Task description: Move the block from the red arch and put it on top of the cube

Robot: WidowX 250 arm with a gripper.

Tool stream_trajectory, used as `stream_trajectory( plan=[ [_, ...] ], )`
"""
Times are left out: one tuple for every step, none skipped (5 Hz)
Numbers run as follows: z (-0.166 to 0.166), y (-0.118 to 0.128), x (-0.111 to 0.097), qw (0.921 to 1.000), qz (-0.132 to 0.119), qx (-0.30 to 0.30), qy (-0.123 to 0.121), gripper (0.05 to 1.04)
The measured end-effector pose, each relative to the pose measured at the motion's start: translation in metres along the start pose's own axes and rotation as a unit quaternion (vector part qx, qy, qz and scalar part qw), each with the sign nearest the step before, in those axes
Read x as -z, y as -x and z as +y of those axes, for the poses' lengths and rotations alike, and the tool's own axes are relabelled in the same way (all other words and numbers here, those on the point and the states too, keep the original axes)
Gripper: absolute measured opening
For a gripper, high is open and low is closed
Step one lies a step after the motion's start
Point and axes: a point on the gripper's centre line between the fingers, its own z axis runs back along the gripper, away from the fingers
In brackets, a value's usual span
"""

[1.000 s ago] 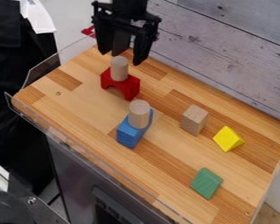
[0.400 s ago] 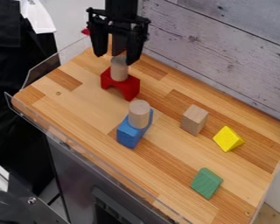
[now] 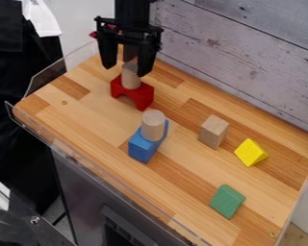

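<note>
The black gripper (image 3: 125,71) hangs at the upper left, its two fingers apart, with the right fingertip overlapping the upper part of a plain wooden cylinder block (image 3: 131,79). That block stands upright on the red arch (image 3: 142,96). Between the fingers there is space, and the gripper is not closed on the block; whether it touches it, I cannot tell. The natural wood cube-like block (image 3: 213,131) rests on the table right of centre.
A second wooden cylinder (image 3: 153,125) stands on a blue block (image 3: 143,145) near the middle. A yellow triangular block (image 3: 251,153) lies at the right and a green block (image 3: 227,201) at the lower right. A clear rim edges the wooden table (image 3: 182,178); a plank wall rises behind.
The gripper has shifted left and come slightly lower, nearer the cylinder on the red arch. The blocks have not moved.
</note>
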Motion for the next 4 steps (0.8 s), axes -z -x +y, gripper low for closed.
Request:
stream_trajectory(
  plan=[
    [-0.0005,-0.0012,0.0073,0.9999,0.009,-0.002,0.007,0.999],
    [-0.0016,-0.0019,0.0073,0.9999,0.007,-0.003,0.010,0.999],
    [-0.0014,-0.0042,0.0069,0.9999,0.000,-0.010,0.010,0.967],
    [-0.0003,-0.0036,0.0073,0.9996,0.001,-0.027,0.006,0.682]
  ],
)
